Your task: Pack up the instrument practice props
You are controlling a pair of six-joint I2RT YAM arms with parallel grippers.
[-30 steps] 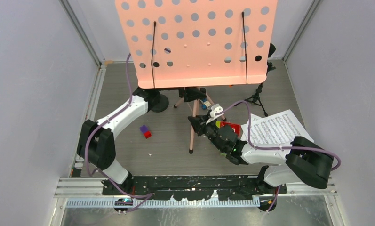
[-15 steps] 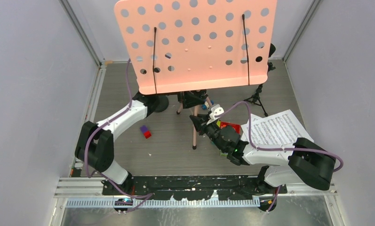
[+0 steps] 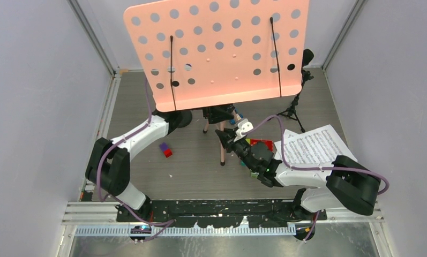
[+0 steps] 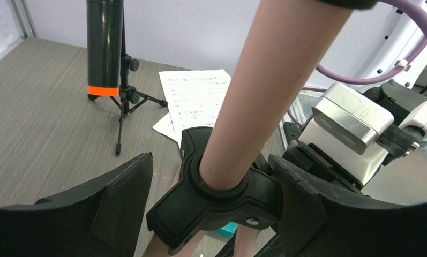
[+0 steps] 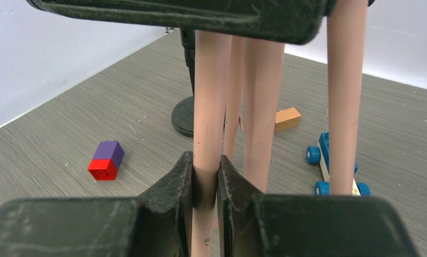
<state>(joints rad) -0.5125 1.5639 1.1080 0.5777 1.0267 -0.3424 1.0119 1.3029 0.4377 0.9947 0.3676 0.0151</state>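
Judged the step as folding the pink music stand point(image 3: 216, 48), top centre of the overhead view. Found right gripper point(image 5: 205, 182) pinched on one tripod leg point(image 5: 208, 107), centre frame. Found left gripper point(image 4: 214, 179) spread astride the black leg hub point(image 4: 216, 211). Reckoned next: swing leg inward toward pole point(image 4: 264, 80), hub steadied.

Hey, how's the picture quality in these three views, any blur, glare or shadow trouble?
Top external: even soft light, no glare, sharp; the pink sheet-music holder looms large near the lens. Left wrist: crisp, though the fingers are dark with little detail. Right wrist: right gripper and tripod leg slightly soft, purple-and-red brick clearer.
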